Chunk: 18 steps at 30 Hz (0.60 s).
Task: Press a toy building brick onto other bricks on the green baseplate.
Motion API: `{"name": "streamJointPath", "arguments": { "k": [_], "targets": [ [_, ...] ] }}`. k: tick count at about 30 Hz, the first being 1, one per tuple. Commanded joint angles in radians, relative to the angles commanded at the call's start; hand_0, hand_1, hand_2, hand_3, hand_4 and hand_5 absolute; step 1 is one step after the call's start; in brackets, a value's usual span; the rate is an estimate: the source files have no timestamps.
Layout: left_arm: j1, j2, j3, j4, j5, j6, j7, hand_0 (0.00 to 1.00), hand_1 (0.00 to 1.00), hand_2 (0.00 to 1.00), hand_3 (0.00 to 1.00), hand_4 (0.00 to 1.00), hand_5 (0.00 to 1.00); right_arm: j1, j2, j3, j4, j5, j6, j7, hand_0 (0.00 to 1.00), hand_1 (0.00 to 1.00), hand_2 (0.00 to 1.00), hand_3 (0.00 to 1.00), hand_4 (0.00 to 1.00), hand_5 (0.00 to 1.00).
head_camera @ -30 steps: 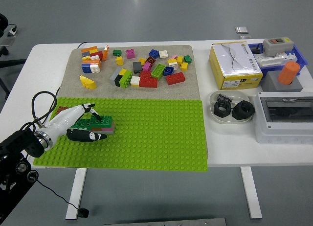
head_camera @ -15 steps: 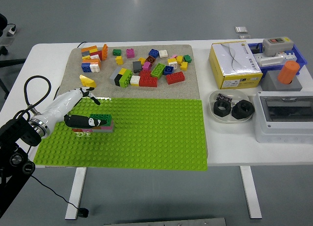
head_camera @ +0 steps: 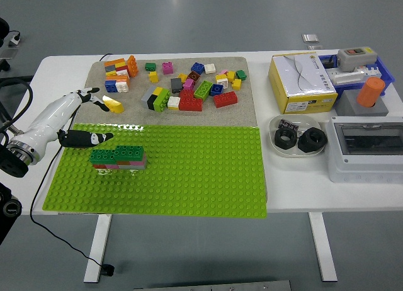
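**Brick stack stands on the baseplate, hand clear of it**

The brick stack [head_camera: 119,159] sits on the left part of the green baseplate [head_camera: 201,177]: a row of dark green bricks on top, a pink and grey layer beneath, the right green brick a step higher than the left, all apparently seated on the studs; nothing touches it. The top row looks flush with the layer below, so the pressing step seems done, though from this high view a small gap would be hard to make out.

Just up and left of the stack the left hand [head_camera: 79,118] hovers over the baseplate's far-left corner, fingers loosely spread and holding nothing; its dark thumb [head_camera: 85,138] points toward the stack but is apart from it, while the other fingers reach toward the tan mat [head_camera: 245,108]. That pose suits a hand between jobs, near both the build and the supply.

On the mat, beyond the baseplate, lie the loose bricks [head_camera: 189,89] in a scattered pile, with a yellow wedge piece [head_camera: 113,104] nearest the hand; they are kept off the studs, presumably so they can be picked up freely.

To the right, well apart, stand a yellow box [head_camera: 302,83], a white dish of black nuts [head_camera: 299,140] and a grey enclosure [head_camera: 365,149]; no right arm shows.
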Motion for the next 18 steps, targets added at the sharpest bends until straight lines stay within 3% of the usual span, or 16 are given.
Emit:
{"name": "streamJointPath", "arguments": {
  "k": [5, 6, 11, 12, 13, 17, 18],
  "targets": [
    [0.035, 0.0, -0.049, -0.012, 0.005, 0.029, -0.045, 0.973, 0.94, 0.923, 0.6, 0.664, 0.002, 0.01, 0.01, -0.021, 0.0, 0.035, -0.006, -0.012, 0.684, 0.655, 0.648, 0.873, 0.637, 0.998],
    [0.043, -0.007, -0.06, -0.015, 0.006, 0.035, -0.054, 0.961, 0.917, 0.919, 0.797, 0.699, 0.002, 0.012, 0.012, -0.026, 0.0, 0.043, -0.009, -0.014, 0.681, 0.653, 0.663, 0.885, 0.63, 0.998],
    [0.078, -0.06, -0.112, -0.031, 0.01, 0.053, -0.078, 0.961, 0.917, 0.919, 0.797, 0.699, 0.002, 0.015, 0.022, -0.041, 0.0, 0.069, -0.026, -0.018, 0.681, 0.653, 0.663, 0.885, 0.63, 0.998],
    [0.083, -0.069, -0.119, -0.033, 0.01, 0.056, -0.081, 0.916, 0.877, 0.886, 0.908, 0.766, 0.002, 0.015, 0.025, -0.042, 0.0, 0.071, -0.029, -0.018, 0.679, 0.654, 0.68, 0.897, 0.625, 0.998],
    [0.09, -0.081, -0.127, -0.036, 0.011, 0.059, -0.086, 0.916, 0.877, 0.886, 0.908, 0.766, 0.002, 0.016, 0.028, -0.044, 0.0, 0.074, -0.034, -0.017, 0.679, 0.654, 0.68, 0.897, 0.625, 0.998],
    [0.101, -0.096, -0.134, -0.041, 0.015, 0.065, -0.097, 0.916, 0.877, 0.886, 0.908, 0.766, 0.002, 0.018, 0.036, -0.045, 0.0, 0.077, -0.047, -0.015, 0.679, 0.654, 0.68, 0.897, 0.625, 0.998],
    [0.102, -0.097, -0.134, -0.043, 0.016, 0.066, -0.099, 0.94, 0.924, 0.919, 0.88, 0.916, 0.002, 0.019, 0.038, -0.044, 0.0, 0.075, -0.049, -0.015, 0.678, 0.653, 0.679, 0.895, 0.625, 0.998]
  ]
}}
